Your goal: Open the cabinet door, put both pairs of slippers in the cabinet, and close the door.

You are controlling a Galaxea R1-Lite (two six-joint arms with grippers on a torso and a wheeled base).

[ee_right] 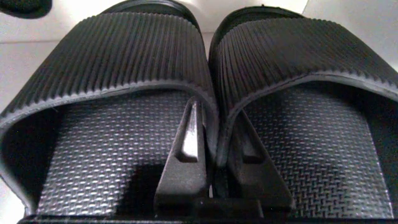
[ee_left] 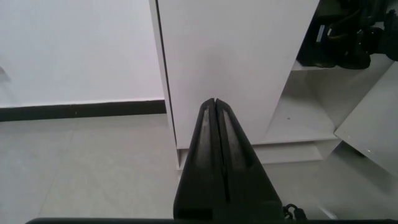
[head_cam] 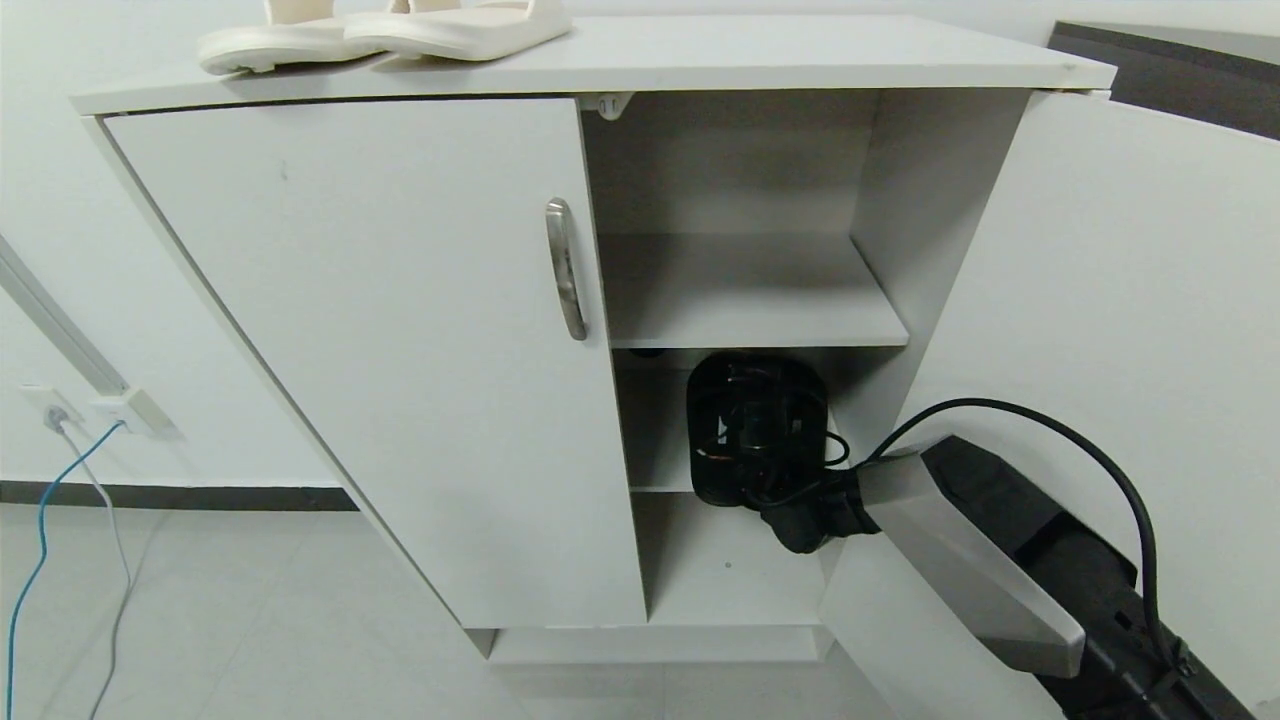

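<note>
The white cabinet (head_cam: 600, 70) has its right door (head_cam: 1120, 330) swung open and its left door (head_cam: 360, 340) closed. A pair of cream slippers (head_cam: 380, 35) lies on the cabinet top. The pair of black slippers (head_cam: 715, 400) rests in the middle compartment, under the upper shelf (head_cam: 750, 300). My right gripper (ee_right: 216, 124) is shut on the two adjoining strap edges of the black slippers (ee_right: 143, 68). My left gripper (ee_left: 215, 102) is shut with nothing in it, low in front of the closed left door (ee_left: 236, 56).
The left door carries a metal handle (head_cam: 565, 268). A wall socket with blue and grey cables (head_cam: 60, 420) sits low on the left wall. Tiled floor (head_cam: 250, 620) lies open before the cabinet. A dark object (head_cam: 1170, 70) stands behind the open door.
</note>
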